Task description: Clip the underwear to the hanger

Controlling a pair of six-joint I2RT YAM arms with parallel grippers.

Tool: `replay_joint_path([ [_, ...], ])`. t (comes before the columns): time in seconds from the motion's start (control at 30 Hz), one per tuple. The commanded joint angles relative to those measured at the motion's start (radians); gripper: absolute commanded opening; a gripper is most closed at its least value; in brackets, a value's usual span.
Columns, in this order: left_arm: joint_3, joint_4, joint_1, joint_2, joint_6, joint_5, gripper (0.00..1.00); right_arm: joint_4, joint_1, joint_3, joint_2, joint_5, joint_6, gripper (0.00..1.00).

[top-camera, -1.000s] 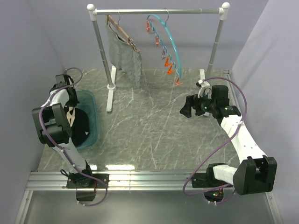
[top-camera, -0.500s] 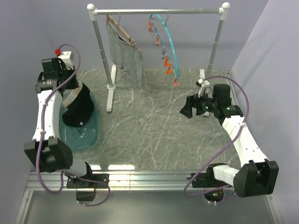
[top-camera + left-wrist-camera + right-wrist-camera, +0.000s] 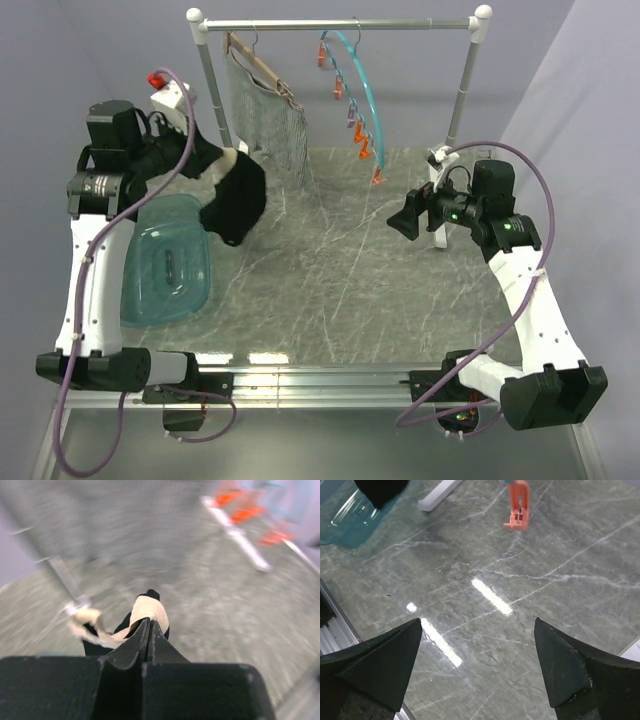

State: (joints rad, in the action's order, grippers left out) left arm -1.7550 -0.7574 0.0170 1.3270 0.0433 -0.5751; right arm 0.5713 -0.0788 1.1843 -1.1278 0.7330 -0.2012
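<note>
Item one, far left of the overhead view: your left gripper (image 3: 218,168), raised at about 10 o'clock over the table (image 3: 330,290), jaws pinched tight together on the underwear (image 3: 238,200). The left wrist view shows the two fingers closed on the pale waistband, which bunches up just past the tips, with black fabric behind it. The garment's black body hangs below the grip, clear of the marble top. Item two, directly beneath that arm at 9 o'clock: a teal bin (image 3: 140,295), translucent, resting on the table, with the underwear hanging above its far right corner. Item three, along the far edge at 12 o'clock: a rack (image 3: 340,24) of metal tube on two posts. Item four, on the rack's left half: a wooden hanger (image 3: 262,70) carrying a grey mesh cloth (image 3: 270,125). Item five, at the middle of the rail: the hanger (image 3: 366,95), a teal hoop hooked over the bar, its clips (image 3: 363,150) strung down it, the lowest orange one hanging well above the table. The underwear is well apart from it, off at its 8 o'clock. Item six, at 3 o'clock: your right gripper (image 3: 400,222), jaws spread wide and holding nothing, pointed toward the table's centre.
</note>
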Motion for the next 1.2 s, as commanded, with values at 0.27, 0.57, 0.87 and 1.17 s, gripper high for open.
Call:
replay_joint_path([
  [0.27, 0.319, 0.038, 0.349, -0.081, 0.115, -0.098, 0.0, 0.136, -0.001, 0.011, 0.06, 0.002, -0.064, 1.0],
  [0.57, 0.41, 0.118, 0.691, 0.115, 0.191, -0.022, 0.0, 0.217, 0.02, -0.07, 0.079, -0.081, -0.161, 0.97],
  [0.87, 0.224, 0.174, 0.787, 0.406, 0.257, 0.071, 0.0, 0.187, 0.073, -0.094, -0.035, -0.07, -0.205, 0.91],
  [1.17, 0.361, 0.151, 0.704, 0.293, 0.234, 0.086, 0.59, 0.223, 0.074, 0.0, -0.216, 0.011, -0.302, 0.69],
])
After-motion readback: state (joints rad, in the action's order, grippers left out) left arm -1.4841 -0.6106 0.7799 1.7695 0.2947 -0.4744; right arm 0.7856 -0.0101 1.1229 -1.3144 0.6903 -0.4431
